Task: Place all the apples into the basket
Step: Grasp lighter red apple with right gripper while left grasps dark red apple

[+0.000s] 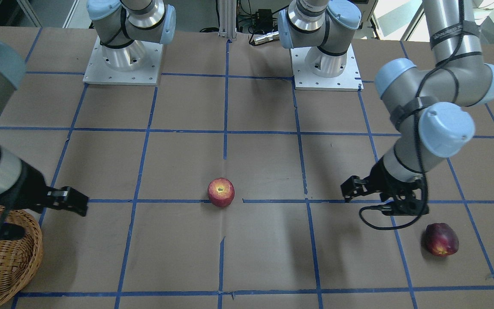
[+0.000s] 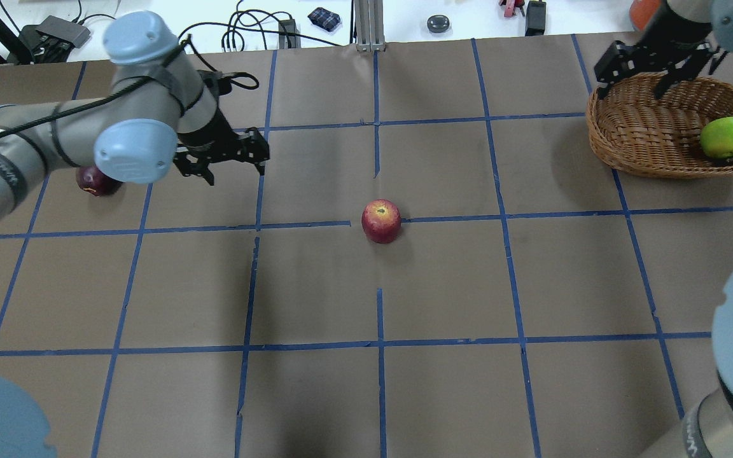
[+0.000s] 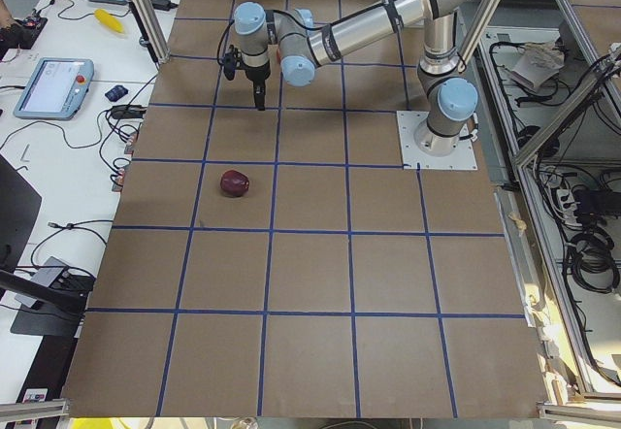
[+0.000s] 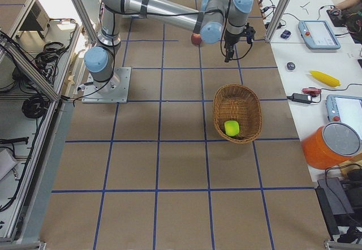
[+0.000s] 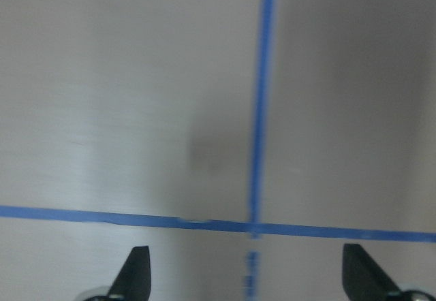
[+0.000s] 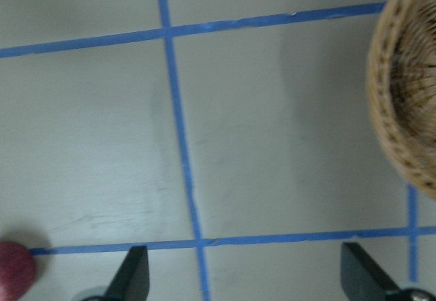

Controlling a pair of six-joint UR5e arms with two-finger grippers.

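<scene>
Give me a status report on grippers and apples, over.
Left gripper open, empty; right gripper open, empty, by the basket. Green apple in basket; red apple and maroon apple on table. No obstruction seen.

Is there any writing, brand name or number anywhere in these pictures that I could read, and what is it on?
No text can be read for sure.
Pale lettering runs along the tube of the left arm: too blurred to read.
The screen of the blue-edged tablet: too small to read.
The basket and the red apple: no text shows on them.
</scene>
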